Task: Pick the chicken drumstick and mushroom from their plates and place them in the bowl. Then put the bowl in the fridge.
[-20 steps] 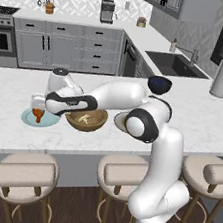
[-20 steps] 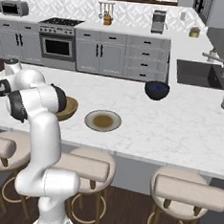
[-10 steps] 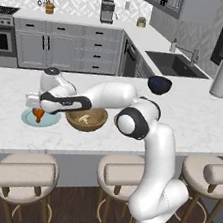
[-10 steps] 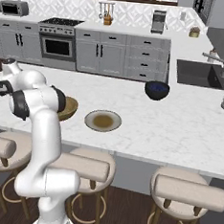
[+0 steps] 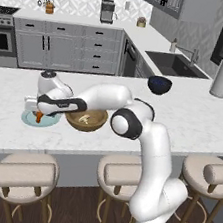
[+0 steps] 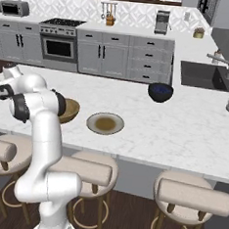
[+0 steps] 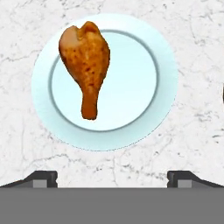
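A: What does the left base view show?
B: The white arm reaches left across the marble counter (image 5: 193,115). Its gripper (image 5: 36,113) hangs over the light blue plate (image 5: 31,120), where a bit of the orange-brown chicken drumstick (image 5: 39,118) shows. Just right of the plate sits the wooden bowl (image 5: 86,119) with the pale mushroom (image 5: 84,119) lying inside.

A: And the right base view?
B: The arm covers most of the bowl (image 6: 70,110). Beside it, to the right, lies the grey-brown plate (image 6: 105,123). A dark blue bowl (image 6: 160,91) stands well apart, farther back.

A: The hand view?
B: It looks straight down. The drumstick (image 7: 86,62) lies on the blue plate (image 7: 131,83), fat end toward the top, bone end pointing down. The two fingertips (image 7: 41,178) stand wide apart at the bottom, holding nothing, clear of the drumstick.
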### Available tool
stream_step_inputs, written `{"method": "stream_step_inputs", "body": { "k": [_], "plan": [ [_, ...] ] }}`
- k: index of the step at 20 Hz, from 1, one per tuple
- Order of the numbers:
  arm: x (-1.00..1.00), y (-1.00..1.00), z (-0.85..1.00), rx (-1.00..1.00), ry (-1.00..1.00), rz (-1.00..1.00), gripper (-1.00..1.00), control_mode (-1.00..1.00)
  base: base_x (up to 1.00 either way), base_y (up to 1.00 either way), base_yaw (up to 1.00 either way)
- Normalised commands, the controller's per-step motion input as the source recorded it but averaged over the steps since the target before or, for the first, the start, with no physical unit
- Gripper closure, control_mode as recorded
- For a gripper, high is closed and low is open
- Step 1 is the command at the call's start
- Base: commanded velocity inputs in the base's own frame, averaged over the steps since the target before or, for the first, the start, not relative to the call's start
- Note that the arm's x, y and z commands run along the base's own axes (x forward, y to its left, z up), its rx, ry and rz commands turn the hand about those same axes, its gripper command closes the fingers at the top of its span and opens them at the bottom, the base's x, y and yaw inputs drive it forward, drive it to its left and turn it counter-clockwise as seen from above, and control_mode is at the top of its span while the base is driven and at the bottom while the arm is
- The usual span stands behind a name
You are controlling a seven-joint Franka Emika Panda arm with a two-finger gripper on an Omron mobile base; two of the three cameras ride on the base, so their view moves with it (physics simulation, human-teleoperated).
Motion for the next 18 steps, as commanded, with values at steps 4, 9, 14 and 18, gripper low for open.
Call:
{"method": "stream_step_inputs", "body": {
  "k": [4,9,14,18],
  "plan": [
    [0.11,0.0,-0.32,0.0,0.0,0.0,-1.0,-1.0,0.0,0.0,0.0],
    [0.28,0.08,0.0,0.0,0.01,0.0,-1.0,-1.0,0.0,0.0,0.0],
    [0.25,0.23,-0.04,0.0,0.02,0.0,-1.0,-1.0,0.0,0.0,0.0],
    [0.2,0.28,-0.1,0.0,0.0,-0.01,-1.0,-1.0,0.0,0.0,0.0]
  ]
}}
